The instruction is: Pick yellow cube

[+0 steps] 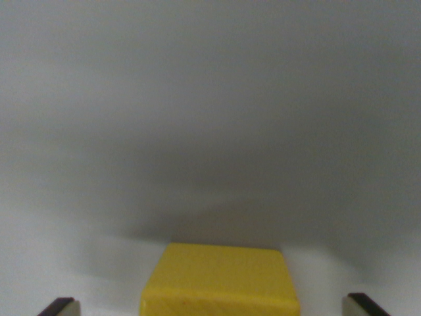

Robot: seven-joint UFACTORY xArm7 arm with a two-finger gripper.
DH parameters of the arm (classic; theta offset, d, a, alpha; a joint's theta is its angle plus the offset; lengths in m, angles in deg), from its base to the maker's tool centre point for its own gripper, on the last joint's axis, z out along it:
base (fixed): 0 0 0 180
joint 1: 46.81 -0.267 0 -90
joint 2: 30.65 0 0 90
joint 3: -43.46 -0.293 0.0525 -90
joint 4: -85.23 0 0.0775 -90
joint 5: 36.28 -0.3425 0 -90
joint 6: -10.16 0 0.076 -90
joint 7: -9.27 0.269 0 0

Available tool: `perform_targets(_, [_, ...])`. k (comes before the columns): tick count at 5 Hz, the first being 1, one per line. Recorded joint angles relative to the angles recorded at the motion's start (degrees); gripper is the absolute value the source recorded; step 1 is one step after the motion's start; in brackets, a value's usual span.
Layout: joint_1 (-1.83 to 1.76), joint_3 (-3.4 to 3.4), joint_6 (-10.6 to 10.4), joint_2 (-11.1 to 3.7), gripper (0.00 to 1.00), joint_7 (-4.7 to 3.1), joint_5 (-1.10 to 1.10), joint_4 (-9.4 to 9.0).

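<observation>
The yellow cube (221,280) sits at the bottom centre of the wrist view on a plain grey surface (210,118), its top face and part of its front face showing. My gripper (210,307) is open around it. One dark fingertip (59,307) peeks in at the wrist view's left bottom corner, and the other fingertip (363,305) at the wrist view's right. Wide gaps separate both tips from the cube's sides. The cube's lower part is cut off by the frame edge.
Only the blurred grey surface fills the view beyond the cube, with a soft dark shadow (217,197) just behind it.
</observation>
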Motion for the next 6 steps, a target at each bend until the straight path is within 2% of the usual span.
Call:
perform_targets(1, [-0.11, -0.2, -0.8, -0.25, 0.0, 0.18, -0.06, -0.61])
perform_targets(6, [-0.19, -0.34, -1.3, -0.42, 0.0, 0.31, -0.1, -1.03])
